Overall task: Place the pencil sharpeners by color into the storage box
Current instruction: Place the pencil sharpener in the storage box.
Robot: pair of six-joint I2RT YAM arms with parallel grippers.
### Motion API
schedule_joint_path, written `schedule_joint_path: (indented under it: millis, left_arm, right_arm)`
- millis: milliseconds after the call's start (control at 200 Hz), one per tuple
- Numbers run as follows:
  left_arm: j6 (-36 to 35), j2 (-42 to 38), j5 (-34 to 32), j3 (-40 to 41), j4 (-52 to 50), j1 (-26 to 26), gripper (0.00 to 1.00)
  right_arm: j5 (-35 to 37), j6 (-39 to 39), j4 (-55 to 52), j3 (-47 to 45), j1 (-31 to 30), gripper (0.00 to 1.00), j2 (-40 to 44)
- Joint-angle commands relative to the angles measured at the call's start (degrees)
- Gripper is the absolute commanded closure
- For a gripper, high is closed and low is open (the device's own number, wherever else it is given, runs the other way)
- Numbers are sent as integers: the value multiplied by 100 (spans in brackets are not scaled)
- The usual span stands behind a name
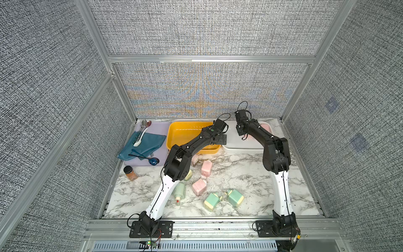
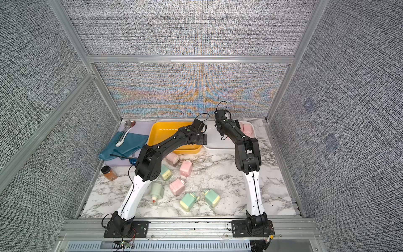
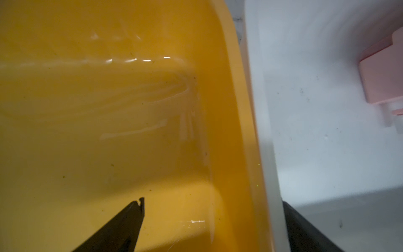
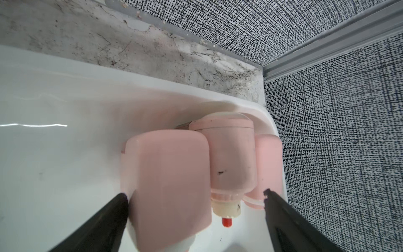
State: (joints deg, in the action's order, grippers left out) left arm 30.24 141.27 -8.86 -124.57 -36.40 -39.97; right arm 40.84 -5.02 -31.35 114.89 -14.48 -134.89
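Observation:
Two storage boxes stand at the back, a yellow one [image 1: 174,135] and a white one [image 1: 237,146]. Three pink pencil sharpeners [image 4: 170,174] [image 4: 231,157] [image 4: 268,165] lie in the white box's far corner. My right gripper [image 4: 195,194] hangs open over them, its fingers straddling the nearer two. My left gripper [image 3: 212,200] is open and empty above the edge where the yellow box [image 3: 87,98] meets the white one [image 3: 327,141]. On the marble lie pink sharpeners [image 1: 206,168] [image 1: 199,186] and green ones [image 1: 180,191] [image 1: 212,201] [image 1: 235,197]; my left arm partly hides two more [image 2: 173,158] [image 2: 165,172].
A brown spice jar [image 1: 130,173] stands at the left. Behind it a lilac mat [image 1: 157,128] carries a blue cloth [image 1: 144,145] and spoons. Fabric walls on aluminium rails close the table on three sides.

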Motion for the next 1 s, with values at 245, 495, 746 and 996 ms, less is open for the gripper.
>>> schedule_joint_path:
  millis: [245,495,746,996]
  left_arm:
    - [132,-153,4,-5,-184,10,1]
    - [24,-298,194,29,-129,9,1]
    - [-90,-636,347,225,-67,5,1]
    - [-493,-1705,364,1427,636,-11,1]
  right_arm:
    - [118,86,121,-46,2,1,118]
    - [-211,212,348,-293,-50,1,439]
    - [-288,331,872,-804,-130,1,955]
    - [-813,283,2762,-2616,-181,1,2403]
